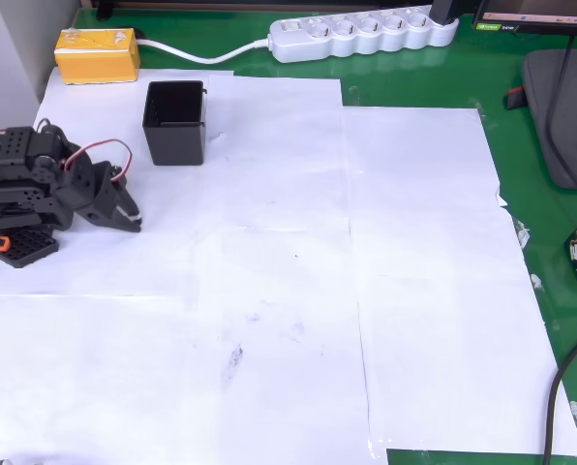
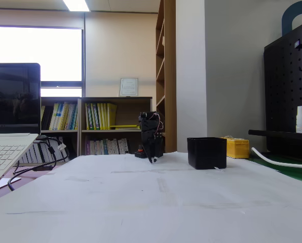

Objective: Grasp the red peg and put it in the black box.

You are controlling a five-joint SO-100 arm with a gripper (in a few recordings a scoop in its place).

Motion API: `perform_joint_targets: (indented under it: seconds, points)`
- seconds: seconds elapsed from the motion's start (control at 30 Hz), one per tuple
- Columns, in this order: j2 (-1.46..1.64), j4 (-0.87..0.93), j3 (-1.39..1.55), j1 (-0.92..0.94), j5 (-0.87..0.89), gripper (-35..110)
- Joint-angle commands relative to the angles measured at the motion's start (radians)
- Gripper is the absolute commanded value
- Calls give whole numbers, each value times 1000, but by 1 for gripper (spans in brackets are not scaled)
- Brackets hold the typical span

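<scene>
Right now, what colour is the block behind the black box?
Yellow. The block shows best in the overhead view, just beyond the black box.

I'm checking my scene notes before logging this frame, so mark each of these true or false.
1. The small square black plastic box stands upright on white paper. True.
2. The yellow rectangular block sits inside the box. False: it lies apart from it, on the green table.
3. The gripper holds the box. False: it rests low, folded, apart from it.
4. A white power strip lies along the table's far edge in the overhead view. True.
5. A laptop shows at the fixed view's left. True.
</scene>
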Motion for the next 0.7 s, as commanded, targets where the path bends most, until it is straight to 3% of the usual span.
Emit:
perform_joint_targets:
  seconds: [0.0, 0.1, 0.67]
  points:
    - [-83, 141, -81, 9, -38, 0]
    - [-110, 273, -81, -3, -37, 0]
    - [-160, 282, -83, -28, 170, 2]
